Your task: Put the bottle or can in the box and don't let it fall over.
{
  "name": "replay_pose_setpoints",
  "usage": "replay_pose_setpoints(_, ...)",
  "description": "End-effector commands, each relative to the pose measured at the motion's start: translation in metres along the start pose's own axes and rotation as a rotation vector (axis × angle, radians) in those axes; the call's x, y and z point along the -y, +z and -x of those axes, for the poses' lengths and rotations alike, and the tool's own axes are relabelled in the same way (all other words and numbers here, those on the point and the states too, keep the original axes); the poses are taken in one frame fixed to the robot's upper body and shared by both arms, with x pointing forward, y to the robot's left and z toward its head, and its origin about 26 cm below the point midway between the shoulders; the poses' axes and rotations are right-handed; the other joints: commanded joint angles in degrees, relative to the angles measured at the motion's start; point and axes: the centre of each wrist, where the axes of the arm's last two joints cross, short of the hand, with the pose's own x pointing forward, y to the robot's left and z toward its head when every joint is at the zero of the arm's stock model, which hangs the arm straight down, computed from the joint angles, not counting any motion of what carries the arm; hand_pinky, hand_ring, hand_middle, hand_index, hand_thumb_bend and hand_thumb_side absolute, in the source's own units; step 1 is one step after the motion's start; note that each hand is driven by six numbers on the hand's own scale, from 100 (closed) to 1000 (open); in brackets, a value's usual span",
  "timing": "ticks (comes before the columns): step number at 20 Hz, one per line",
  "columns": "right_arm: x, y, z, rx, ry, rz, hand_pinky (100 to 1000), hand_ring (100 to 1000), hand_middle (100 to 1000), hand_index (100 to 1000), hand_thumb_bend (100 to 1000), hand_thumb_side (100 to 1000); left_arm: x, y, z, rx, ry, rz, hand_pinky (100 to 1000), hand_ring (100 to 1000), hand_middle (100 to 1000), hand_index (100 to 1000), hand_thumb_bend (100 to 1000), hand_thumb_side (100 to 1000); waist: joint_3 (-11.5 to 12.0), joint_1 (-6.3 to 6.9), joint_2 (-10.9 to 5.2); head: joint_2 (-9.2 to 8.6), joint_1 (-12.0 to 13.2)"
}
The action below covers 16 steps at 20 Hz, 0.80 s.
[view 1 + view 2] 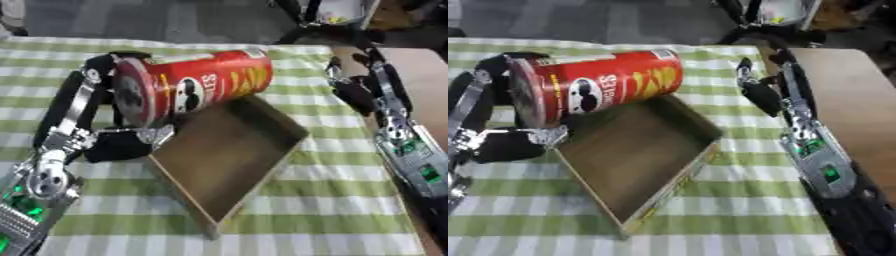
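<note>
Your left hand (118, 137) wrapped the glossy red cylindrical can (197, 85) — tilted on its side above the flat cardboard box's (232, 155) far-left corner. Right hand (759, 92) hung w/ fingers relaxed, holding nothing — right of box.

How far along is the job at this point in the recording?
Done: the left robot hand has the red can gripped and lifted. In hand: the can lies tilted on its side above the cardboard box. Left: standing it upright inside. The right robot hand idles.
</note>
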Motion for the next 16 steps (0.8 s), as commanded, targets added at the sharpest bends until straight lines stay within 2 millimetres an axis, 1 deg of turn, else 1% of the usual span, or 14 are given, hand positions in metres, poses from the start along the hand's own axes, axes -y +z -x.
replay_pose_setpoints(1,0.007,-0.004,-0.009,0.035,0.006,0.015,697,973,985,1000,100,478,0.004,-0.002,0.007,-0.011,-0.032,0.031,365,510,515,482,258,100,-0.1,0.60,-1.15,0.01,0.1)
replay_pose_setpoints(2,0.007,-0.004,-0.009,0.035,0.006,0.015,697,973,985,1000,100,478,0.006,-0.002,0.010,-0.020,-0.049,0.048,394,533,534,504,306,100,-0.1,0.62,-1.15,-0.01,0.1)
replay_pose_setpoints(3,0.006,-0.004,-0.009,0.035,0.006,0.014,697,973,985,1000,100,478,0.008,-0.002,0.013,-0.030,-0.072,0.076,490,608,607,587,391,175,-0.1,0.63,-1.15,-0.03,0.1)
replay_pose_setpoints(4,0.006,-0.004,-0.009,0.035,0.006,0.014,697,973,985,1000,100,478,0.009,-0.001,0.016,-0.038,-0.098,0.110,543,644,637,627,424,226,-0.1,0.64,-1.16,-0.02,0.1)
replay_pose_setpoints(5,0.006,-0.004,-0.009,0.035,0.006,0.014,696,972,984,1000,100,478,0.010,-0.001,0.019,-0.047,-0.125,0.143,625,716,696,704,470,328,-0.1,0.64,-1.17,-0.01,0.1)
replay_pose_setpoints(6,0.007,-0.004,-0.009,0.035,0.007,0.014,696,972,984,1000,100,478,0.010,0.000,0.023,-0.057,-0.151,0.170,652,742,721,741,485,367,0.0,0.64,-1.19,-0.01,0.1)
replay_pose_setpoints(7,0.007,-0.004,-0.009,0.034,0.007,0.014,696,972,984,1000,100,477,0.010,0.000,0.025,-0.067,-0.178,0.191,691,772,747,776,506,464,0.0,0.63,-1.22,0.00,0.0)
replay_pose_setpoints(8,0.007,-0.004,-0.008,0.034,0.007,0.014,696,972,984,1000,100,477,0.008,0.000,0.028,-0.076,-0.205,0.205,699,776,749,780,517,495,0.0,0.62,-1.24,0.00,0.0)
replay_pose_setpoints(10,0.007,-0.004,-0.008,0.033,0.007,0.015,696,972,984,1000,100,477,0.006,0.001,0.030,-0.090,-0.251,0.220,710,787,756,787,539,529,0.1,0.62,-1.30,0.00,0.0)
replay_pose_setpoints(16,0.007,-0.004,-0.008,0.031,0.008,0.015,695,970,983,1000,100,477,-0.002,0.003,0.034,-0.121,-0.318,0.236,725,803,765,801,571,559,0.3,0.64,-1.48,0.03,-0.2)
